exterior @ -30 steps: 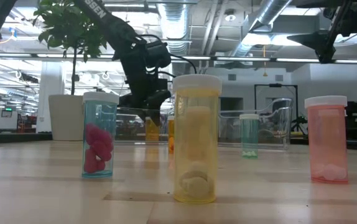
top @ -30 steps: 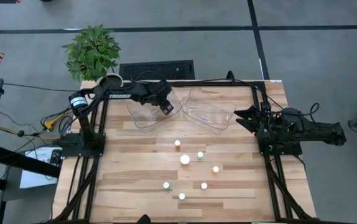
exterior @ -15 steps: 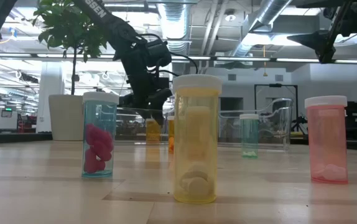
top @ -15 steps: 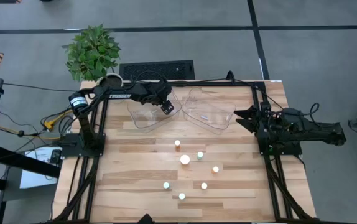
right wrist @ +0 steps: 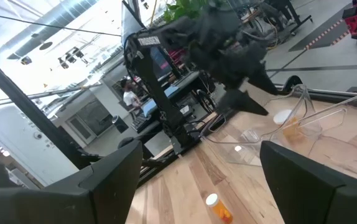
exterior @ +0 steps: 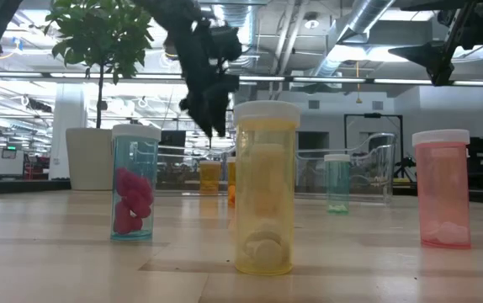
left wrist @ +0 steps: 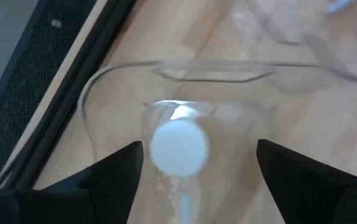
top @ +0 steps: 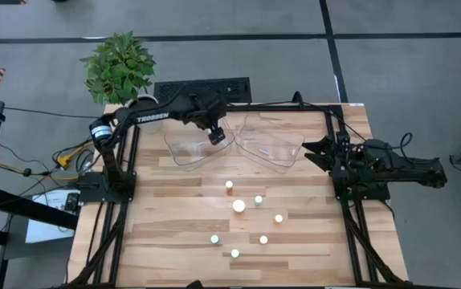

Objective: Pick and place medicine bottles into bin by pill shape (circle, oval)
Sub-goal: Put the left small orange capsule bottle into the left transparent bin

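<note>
Medicine bottles [top: 238, 205] stand loose on the wooden surface [top: 166, 233]; one more sits in a clear bin.

Seven white caps dot the middle of the surface in the high view, which hides their colours; the low view shows a teal bottle [exterior: 135, 182], a yellow bottle [exterior: 265, 187] and a pink bottle [exterior: 442, 188]. The left tool [top: 215, 135] hangs over the left bin [top: 189, 145], fingers spread and empty. The left wrist view reveals a white-capped bottle [left wrist: 178, 148] inside that bin, below the tool. The right tool [top: 309, 150] waits beside the right bin [top: 272, 143], fingers apart, holding nothing.
</note>
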{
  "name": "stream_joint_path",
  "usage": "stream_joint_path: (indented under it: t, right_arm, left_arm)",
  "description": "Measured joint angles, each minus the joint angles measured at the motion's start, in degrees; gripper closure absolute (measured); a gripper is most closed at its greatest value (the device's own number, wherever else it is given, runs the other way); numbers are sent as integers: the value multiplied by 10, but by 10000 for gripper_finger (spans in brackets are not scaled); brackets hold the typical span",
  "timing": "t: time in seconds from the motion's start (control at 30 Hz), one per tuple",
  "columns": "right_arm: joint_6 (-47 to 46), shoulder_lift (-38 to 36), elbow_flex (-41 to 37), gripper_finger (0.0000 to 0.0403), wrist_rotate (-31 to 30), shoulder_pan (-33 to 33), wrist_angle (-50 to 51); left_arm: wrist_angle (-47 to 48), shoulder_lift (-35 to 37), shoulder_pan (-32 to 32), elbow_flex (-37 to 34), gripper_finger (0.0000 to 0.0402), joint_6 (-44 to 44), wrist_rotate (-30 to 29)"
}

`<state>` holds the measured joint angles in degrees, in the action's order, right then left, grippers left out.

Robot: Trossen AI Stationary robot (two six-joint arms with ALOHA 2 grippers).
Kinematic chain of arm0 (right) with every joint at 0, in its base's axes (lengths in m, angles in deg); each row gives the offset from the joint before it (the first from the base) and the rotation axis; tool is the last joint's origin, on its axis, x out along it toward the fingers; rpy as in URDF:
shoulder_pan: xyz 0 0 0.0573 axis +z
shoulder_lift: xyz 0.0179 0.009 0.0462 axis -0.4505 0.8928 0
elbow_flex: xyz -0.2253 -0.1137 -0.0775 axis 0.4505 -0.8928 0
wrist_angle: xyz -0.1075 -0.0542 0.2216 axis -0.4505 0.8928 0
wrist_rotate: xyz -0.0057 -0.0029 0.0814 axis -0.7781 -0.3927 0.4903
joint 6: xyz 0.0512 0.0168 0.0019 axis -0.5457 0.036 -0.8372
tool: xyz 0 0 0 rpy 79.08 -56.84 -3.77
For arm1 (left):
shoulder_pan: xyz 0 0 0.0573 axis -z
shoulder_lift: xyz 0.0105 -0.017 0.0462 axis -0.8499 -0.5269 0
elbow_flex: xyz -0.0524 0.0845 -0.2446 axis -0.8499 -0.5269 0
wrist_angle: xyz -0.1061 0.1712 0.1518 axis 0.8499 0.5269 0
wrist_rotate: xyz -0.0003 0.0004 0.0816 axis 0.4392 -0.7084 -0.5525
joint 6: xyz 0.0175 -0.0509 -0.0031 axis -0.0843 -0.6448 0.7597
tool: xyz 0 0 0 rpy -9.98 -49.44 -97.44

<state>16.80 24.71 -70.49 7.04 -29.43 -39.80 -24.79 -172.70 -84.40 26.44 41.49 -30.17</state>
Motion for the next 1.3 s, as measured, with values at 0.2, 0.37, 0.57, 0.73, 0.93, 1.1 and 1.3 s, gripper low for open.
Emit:
stream_joint_path:
  t: [0.2,0.37,0.57,0.73,0.93,1.1,1.3]
  right_arm:
    - [0,0,0,69,0,0,0]
    - [0,0,0,69,0,0,1]
    - [0,0,0,69,0,0,2]
    - [0,0,0,69,0,0,5]
    - [0,0,0,69,2,0,16]
    - [0,0,0,69,2,0,18]
    - [0,0,0,69,2,0,18]
  left_arm:
    - [43,22,58,61,109,-3,55]
    - [12,78,135,54,111,-30,82]
    - [-138,121,241,-22,111,-35,35]
    - [-239,122,277,-123,111,-60,1]
    - [-328,122,282,-242,111,-85,-13]
    - [-418,122,284,-309,111,-110,-9]
    - [-434,113,292,-327,111,-101,-23]
